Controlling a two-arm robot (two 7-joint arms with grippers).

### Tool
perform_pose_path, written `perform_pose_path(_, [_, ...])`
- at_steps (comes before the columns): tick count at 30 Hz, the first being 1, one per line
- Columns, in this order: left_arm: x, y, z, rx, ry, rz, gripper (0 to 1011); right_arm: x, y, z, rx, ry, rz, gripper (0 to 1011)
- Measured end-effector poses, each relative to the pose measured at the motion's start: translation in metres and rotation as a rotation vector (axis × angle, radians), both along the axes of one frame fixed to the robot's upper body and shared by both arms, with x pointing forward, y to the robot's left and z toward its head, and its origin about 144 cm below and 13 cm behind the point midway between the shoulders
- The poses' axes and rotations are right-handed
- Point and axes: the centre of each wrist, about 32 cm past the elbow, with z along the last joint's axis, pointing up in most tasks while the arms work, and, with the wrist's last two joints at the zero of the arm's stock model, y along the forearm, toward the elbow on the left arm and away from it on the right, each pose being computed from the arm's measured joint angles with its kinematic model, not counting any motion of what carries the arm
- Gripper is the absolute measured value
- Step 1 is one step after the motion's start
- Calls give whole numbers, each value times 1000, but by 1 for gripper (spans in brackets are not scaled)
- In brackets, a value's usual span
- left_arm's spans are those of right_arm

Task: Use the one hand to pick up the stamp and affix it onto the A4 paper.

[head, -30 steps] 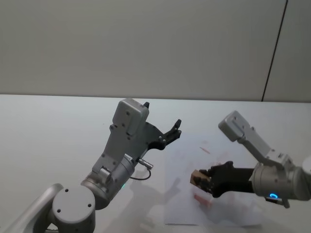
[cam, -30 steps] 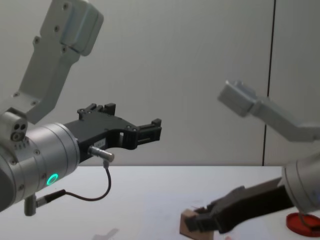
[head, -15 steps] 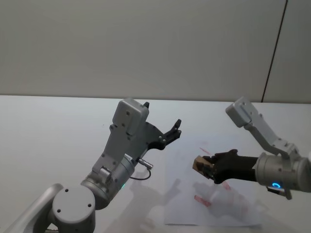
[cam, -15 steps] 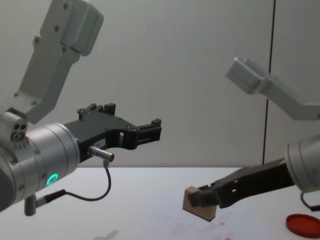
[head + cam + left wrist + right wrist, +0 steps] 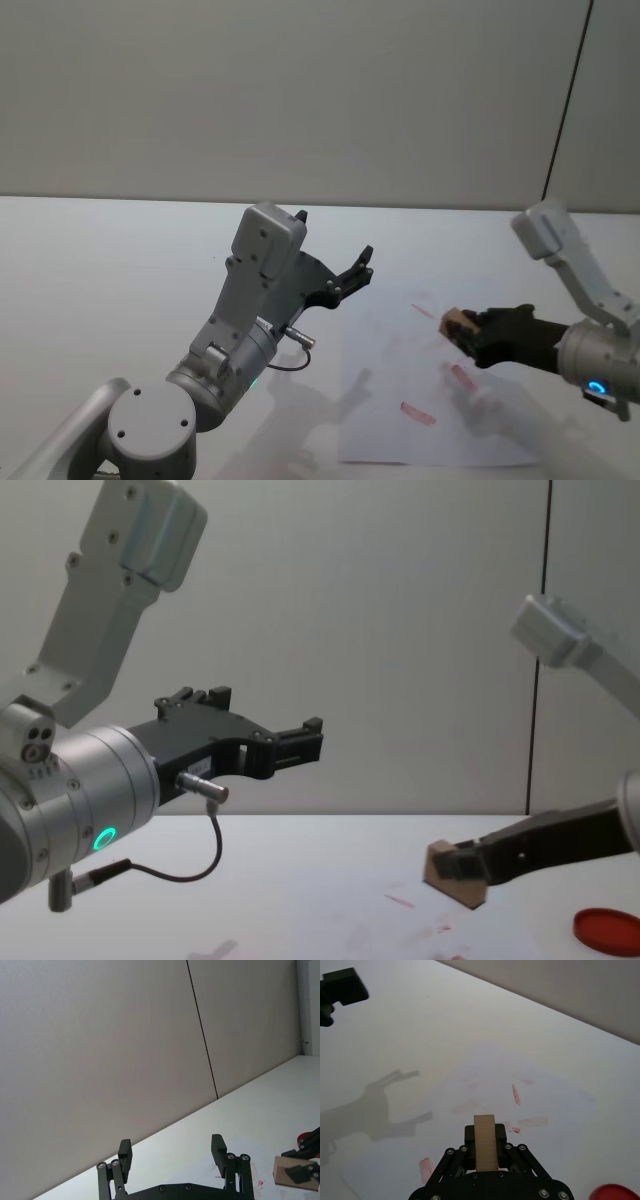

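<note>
My right gripper [image 5: 466, 330], on the arm with the blue ring light, is shut on the stamp [image 5: 458, 322], a small light-brown wooden block. It holds the stamp lifted above the right part of the A4 paper [image 5: 390, 430], clear of the sheet. The stamp [image 5: 452, 874] hangs above the table in the chest view, and stands between the black fingers in the right wrist view, stamp [image 5: 485, 1142]. The A4 paper [image 5: 470, 1090] carries several red stamp marks. My left gripper [image 5: 355, 271], green ring light on its wrist, is raised at the left, open and empty.
A flat red round ink pad [image 5: 608, 931] lies on the white table to the right of the paper, also at the corner of the right wrist view, ink pad [image 5: 611, 1193]. A grey wall rises behind the table.
My right gripper has lifted the stamp off the paper and carried it to the right. A fresh red mark shows where it pressed. The left arm has not moved.
</note>
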Motion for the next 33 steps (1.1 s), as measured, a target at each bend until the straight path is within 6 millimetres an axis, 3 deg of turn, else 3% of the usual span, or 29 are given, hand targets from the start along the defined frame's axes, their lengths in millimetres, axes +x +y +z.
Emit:
perform_pose_path(13, [0,0,0,0,0,0,1002,-14,-30,-6,9,-64,-205,216])
perform_pose_path(33, [0,0,0,0,0,0,1002,-8,-54,-16,7,-86,-316,216])
